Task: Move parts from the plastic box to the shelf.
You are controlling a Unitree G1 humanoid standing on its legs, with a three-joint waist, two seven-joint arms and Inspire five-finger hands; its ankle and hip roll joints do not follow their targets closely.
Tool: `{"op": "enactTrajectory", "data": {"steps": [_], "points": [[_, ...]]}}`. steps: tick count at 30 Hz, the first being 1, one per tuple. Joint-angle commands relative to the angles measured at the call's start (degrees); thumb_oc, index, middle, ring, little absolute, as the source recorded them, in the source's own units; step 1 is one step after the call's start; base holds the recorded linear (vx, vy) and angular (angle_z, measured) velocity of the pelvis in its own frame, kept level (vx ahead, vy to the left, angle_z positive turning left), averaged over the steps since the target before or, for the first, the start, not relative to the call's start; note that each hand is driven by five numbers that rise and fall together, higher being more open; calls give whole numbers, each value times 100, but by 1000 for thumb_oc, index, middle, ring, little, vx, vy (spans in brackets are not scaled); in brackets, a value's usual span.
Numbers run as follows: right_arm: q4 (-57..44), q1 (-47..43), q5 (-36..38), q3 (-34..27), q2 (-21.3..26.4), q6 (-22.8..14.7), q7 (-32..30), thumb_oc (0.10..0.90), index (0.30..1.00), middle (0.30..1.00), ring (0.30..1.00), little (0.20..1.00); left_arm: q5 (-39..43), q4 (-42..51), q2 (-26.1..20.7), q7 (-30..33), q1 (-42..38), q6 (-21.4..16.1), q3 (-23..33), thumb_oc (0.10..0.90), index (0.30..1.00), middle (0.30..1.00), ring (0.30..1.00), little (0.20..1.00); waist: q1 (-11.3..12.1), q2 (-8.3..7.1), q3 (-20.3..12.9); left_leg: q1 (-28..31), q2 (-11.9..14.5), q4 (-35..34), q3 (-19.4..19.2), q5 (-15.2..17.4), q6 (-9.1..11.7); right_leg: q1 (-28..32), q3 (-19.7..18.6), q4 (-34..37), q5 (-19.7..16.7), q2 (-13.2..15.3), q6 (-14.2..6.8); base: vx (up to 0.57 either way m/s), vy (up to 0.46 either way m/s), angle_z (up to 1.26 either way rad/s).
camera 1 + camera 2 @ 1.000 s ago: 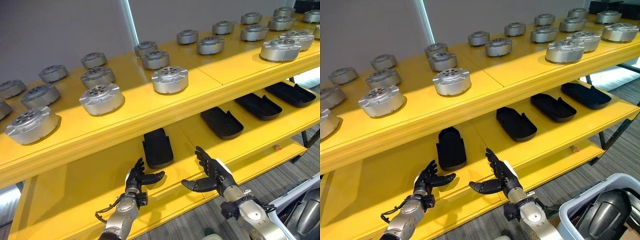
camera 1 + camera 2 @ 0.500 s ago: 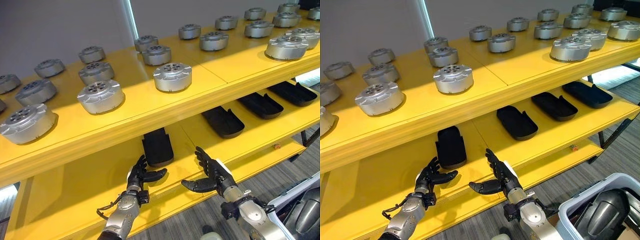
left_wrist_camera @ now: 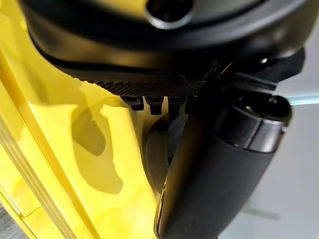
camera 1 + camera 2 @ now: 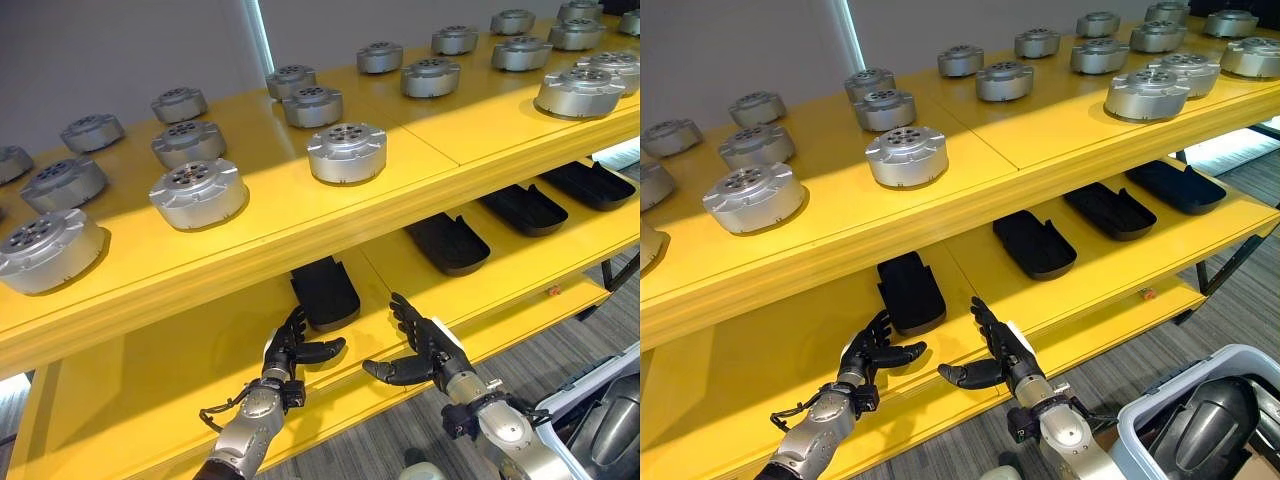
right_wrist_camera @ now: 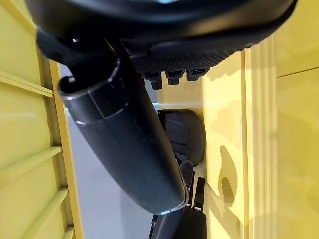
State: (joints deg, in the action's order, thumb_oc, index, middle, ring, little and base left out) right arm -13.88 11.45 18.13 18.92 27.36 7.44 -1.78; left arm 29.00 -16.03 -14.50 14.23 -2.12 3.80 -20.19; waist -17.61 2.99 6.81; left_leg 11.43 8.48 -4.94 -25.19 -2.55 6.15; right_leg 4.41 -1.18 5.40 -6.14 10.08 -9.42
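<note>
**Both hands empty at the lower shelf**

Down at the bottom centre of the head views we see both hands raised in front of the yellow shelf [image 4: 420,195], fingers spread and relaxed, nothing in either. Our left hand [image 4: 291,349] sits just below the nearest black part [image 4: 325,291] on the lower board, fingertips touching its left edge; our right hand [image 4: 421,348] is beside it, toward the lower right, thumb pointing inward.

Along the lower board, running toward the right edge of the frame, lie three more black parts [image 4: 447,243], well spaced. Across the top board stand round silver parts [image 4: 346,152] in loose rows from the left edge to the upper right corner.

In the right eye view the plastic box [image 4: 1160,412] shows in the lower right corner with a dark curved part [image 4: 1206,425] inside; the left eye view catches its rim and some of the dark part at that corner.

From the right wrist view we see, past the thumb, the black part on the yellow board with the other hand close by it. The left wrist view shows the thumb against the yellow board.
</note>
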Motion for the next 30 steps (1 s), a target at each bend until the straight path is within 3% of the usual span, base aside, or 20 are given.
{"op": "enactTrajectory", "data": {"steps": [1,10,11,14,16,24,26,28,30], "points": [[-1106,-476,-50,-6,-109,-646,10,900,1000,1000,1000,1000,126,310,31,-304,-861,-291,-197,900,1000,1000,1000,1000,-190,-126,-100,421,260,-6,-192,455,-121,268,55,-207,497,74,-140,0,0,0],[-1074,-483,-63,10,-115,-667,10,900,1000,1000,1000,1000,-73,306,20,48,-847,-199,-189,900,1000,1000,1000,1000,-173,-134,-123,429,273,-6,-181,451,-110,290,77,-198,502,65,-135,-8,-5,0],[-1072,-500,-64,22,-123,-665,17,900,1000,1000,1000,1000,-150,285,16,233,-842,-198,-156,900,1000,1000,1000,1000,-162,-138,-114,372,317,-6,-248,315,-123,215,69,-218,419,17,-83,-71,-48,-1],[-1062,-511,-59,27,-117,-663,13,900,1000,1000,1000,1000,-301,229,9,813,-819,-194,-55,900,1000,1000,1000,1000,-134,-134,-115,365,319,-6,-231,303,-114,219,87,-210,413,18,-78,-34,-19,-4],[-1039,-514,-73,52,-139,-716,-65,900,1000,1000,1000,1000,39,81,72,1422,-766,-273,143,900,1000,1000,1000,1000,-89,-141,-123,358,316,-6,-199,302,-113,239,128,-193,418,27,-79,-18,-13,-9],[-998,-540,-52,64,-212,-754,-313,900,1000,1000,1000,1000,-615,-510,154,3380,-661,-555,836,900,1000,1000,1000,1000,46,-198,-86,320,321,-6,-71,257,-95,259,268,-211,438,68,-70,-5,-9,1],[-1007,-536,-48,44,-212,-748,-328,900,1000,1000,1000,1000,-665,-566,148,3552,-646,-586,913,900,1000,1000,1000,1000,54,-197,-80,315,316,-6,-54,256,-96,261,280,-213,440,75,-71,-2,5,11],[-1007,-541,-35,-4,-178,-763,-451,900,1000,1000,1000,1000,-688,-675,92,4231,-552,-952,1267,900,1000,1000,1000,1000,98,-184,-48,296,289,-6,13,251,-96,259,320,-226,457,115,-67,-8,29,7],[-1016,-545,-38,-13,-176,-772,-501,900,1000,1000,1000,1000,-744,-669,70,4483,-512,-1149,1384,900,1000,1000,1000,1000,120,-184,-40,293,281,-6,35,252,-99,268,337,-221,461,127,-65,-3,18,5]]}}
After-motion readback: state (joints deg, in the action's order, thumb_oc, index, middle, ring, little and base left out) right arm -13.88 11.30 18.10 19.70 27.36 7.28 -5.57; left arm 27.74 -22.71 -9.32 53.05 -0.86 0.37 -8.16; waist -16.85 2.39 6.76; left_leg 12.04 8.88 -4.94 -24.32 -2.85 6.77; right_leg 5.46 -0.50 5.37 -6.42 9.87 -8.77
